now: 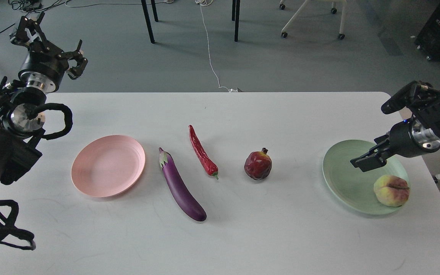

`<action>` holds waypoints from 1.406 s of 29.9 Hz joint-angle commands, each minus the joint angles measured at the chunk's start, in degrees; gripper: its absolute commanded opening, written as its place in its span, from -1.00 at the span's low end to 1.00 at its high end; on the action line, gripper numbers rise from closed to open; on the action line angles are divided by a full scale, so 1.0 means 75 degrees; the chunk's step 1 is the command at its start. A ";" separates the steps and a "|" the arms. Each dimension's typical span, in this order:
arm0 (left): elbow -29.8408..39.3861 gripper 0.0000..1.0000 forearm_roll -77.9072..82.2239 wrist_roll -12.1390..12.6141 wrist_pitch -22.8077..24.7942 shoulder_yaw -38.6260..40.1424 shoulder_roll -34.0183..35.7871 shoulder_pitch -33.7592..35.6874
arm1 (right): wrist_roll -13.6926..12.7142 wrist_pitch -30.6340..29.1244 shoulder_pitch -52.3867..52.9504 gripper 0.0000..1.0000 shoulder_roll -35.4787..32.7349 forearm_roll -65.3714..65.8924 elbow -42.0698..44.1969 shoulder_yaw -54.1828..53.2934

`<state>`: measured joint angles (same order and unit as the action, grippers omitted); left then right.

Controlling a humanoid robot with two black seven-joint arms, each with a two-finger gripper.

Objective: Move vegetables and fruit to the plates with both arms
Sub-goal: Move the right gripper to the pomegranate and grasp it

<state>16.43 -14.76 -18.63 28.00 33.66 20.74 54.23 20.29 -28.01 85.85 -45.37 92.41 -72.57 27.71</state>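
The purple eggplant [181, 186] and the red chili pepper [202, 152] lie mid-table, with the dark red pomegranate [258, 164] to their right. The pale pink plate [108, 165] at the left holds nothing. The peach [391, 190] lies free on the front right part of the mint green plate [344, 179]. My right gripper [366, 160] hovers over that plate's back, apart from the peach, open and empty. My left gripper [50, 44] is raised beyond the table's far left corner, its claws spread open and empty.
The white table [220, 236] ends just right of the green plate. Beyond its far edge are grey floor, black table legs [148, 21], a white cable [209, 57] and a chair base [311, 23].
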 commanded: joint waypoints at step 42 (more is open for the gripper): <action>-0.0011 0.97 0.0011 -0.0094 0.0000 0.0011 0.0094 -0.0352 | -0.0056 0.0001 -0.0326 0.91 0.4690 -0.1810 0.2527 0.0301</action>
<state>16.35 -14.71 -19.33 28.00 33.68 21.33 51.81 20.00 -28.00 83.46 -10.60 78.85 -54.18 29.13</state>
